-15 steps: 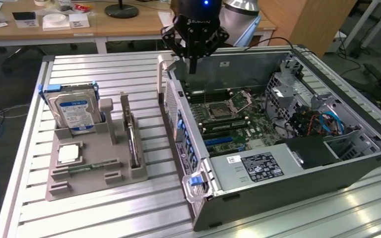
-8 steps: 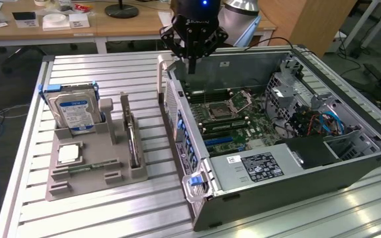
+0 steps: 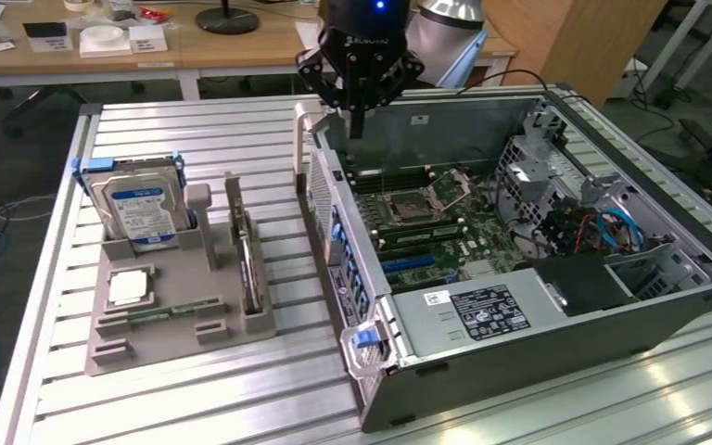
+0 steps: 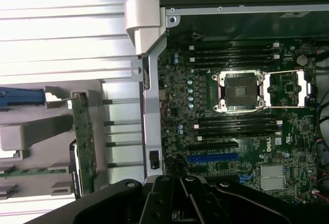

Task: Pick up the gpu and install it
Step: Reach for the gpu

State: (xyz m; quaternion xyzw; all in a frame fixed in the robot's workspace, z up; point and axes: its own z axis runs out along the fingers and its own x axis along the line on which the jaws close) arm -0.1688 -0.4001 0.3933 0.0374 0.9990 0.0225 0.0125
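The gpu point(image 3: 247, 269) is a thin dark card standing on edge in a slot of the grey parts holder point(image 3: 171, 324), at the exterior view's left of the open computer case point(image 3: 517, 241). Its edge also appears in the wrist view as the gpu point(image 4: 83, 147). My gripper point(image 3: 356, 125) hangs over the far corner of the case, above the motherboard point(image 4: 241, 131), well away from the card. Its black fingers are shut together with nothing between them. A blue expansion slot point(image 4: 213, 158) lies on the board.
A hard drive with a blue-white label point(image 3: 140, 209) stands upright in the holder's far end, and a small green memory stick point(image 3: 164, 312) lies near its front. The case holds a power supply point(image 3: 486, 311) and cables point(image 3: 603, 227). Everything rests on a ribbed metal table point(image 3: 183, 139).
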